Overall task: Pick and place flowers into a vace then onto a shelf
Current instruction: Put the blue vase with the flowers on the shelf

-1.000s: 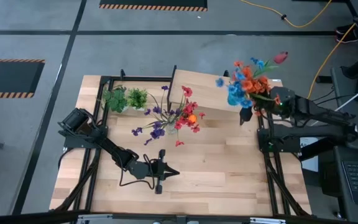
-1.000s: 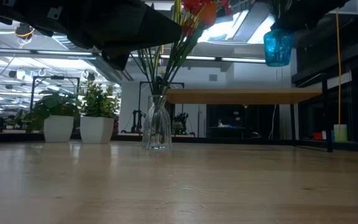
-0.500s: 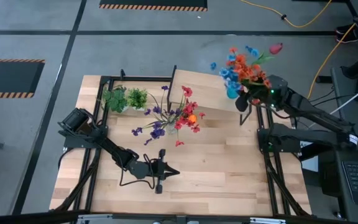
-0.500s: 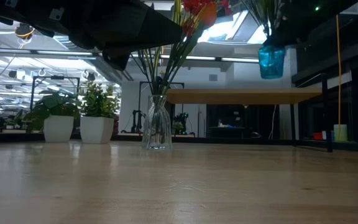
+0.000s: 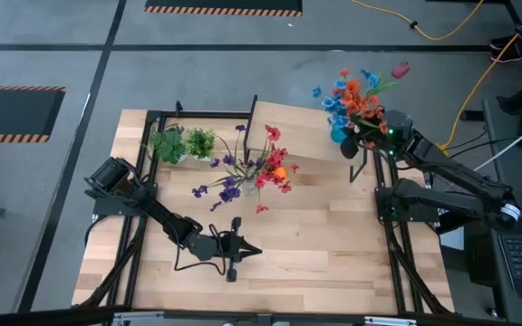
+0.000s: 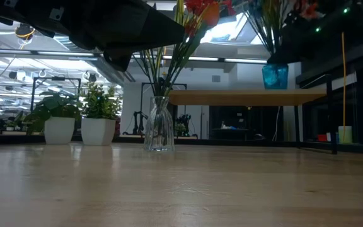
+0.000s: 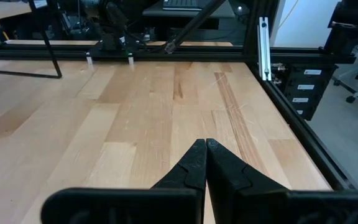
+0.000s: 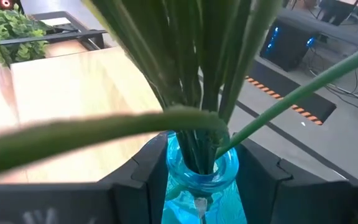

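Observation:
My right gripper (image 5: pixel 347 142) is shut on a blue glass vase (image 6: pixel 274 75) that holds orange-red and blue flowers (image 5: pixel 356 95) and a dark red bud (image 5: pixel 400 70). It is over the right end of the shelf (image 5: pixel 293 122), a light-wood board on black legs (image 6: pixel 232 96). A clear vase (image 6: pixel 159 132) with red, orange and purple flowers (image 5: pixel 256 172) stands on its base on the table. My left gripper (image 5: pixel 254 249) is shut and empty, low over the table's near part. My right gripper pinches the blue vase's neck (image 8: pixel 201 171), just under the rim, between its two fingers (image 8: pixel 145 171). The fingers come level from the table's right side. The vase is upright, stems rising from it, its base close above the shelf board; touching or not, I cannot tell.
Two green leafy tufts in white pots (image 5: pixel 184 143) stand at the table's far left, beside the shelf's left end. Black frame posts (image 5: pixel 388 208) run along the table's right side. Bare tabletop (image 5: pixel 333 244) lies between my left gripper and the right edge.
My right gripper has carried the blue vase down toward the shelf board and a little toward the table's far edge. The vase has stayed upright in the hold.

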Action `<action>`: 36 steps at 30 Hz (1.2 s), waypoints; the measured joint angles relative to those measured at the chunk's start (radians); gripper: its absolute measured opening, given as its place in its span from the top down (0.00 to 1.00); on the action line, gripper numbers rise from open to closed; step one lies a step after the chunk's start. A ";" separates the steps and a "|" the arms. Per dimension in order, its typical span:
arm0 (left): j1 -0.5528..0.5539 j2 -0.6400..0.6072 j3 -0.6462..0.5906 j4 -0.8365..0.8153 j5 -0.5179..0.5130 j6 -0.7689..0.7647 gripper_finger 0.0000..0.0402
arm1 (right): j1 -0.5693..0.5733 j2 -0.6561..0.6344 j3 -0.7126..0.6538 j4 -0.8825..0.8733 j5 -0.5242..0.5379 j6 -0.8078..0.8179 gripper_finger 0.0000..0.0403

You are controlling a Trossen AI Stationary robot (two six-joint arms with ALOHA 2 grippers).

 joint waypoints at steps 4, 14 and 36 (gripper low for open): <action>0.000 0.000 0.000 0.000 -0.001 0.000 0.99 | -0.008 0.001 -0.044 0.061 -0.021 0.009 0.64; 0.000 0.000 0.000 0.000 -0.001 0.000 0.99 | -0.016 -0.001 -0.054 0.072 -0.042 0.000 0.64; 0.000 0.000 0.000 0.000 0.000 0.000 0.99 | -0.016 -0.067 -0.017 -0.046 -0.073 0.012 0.37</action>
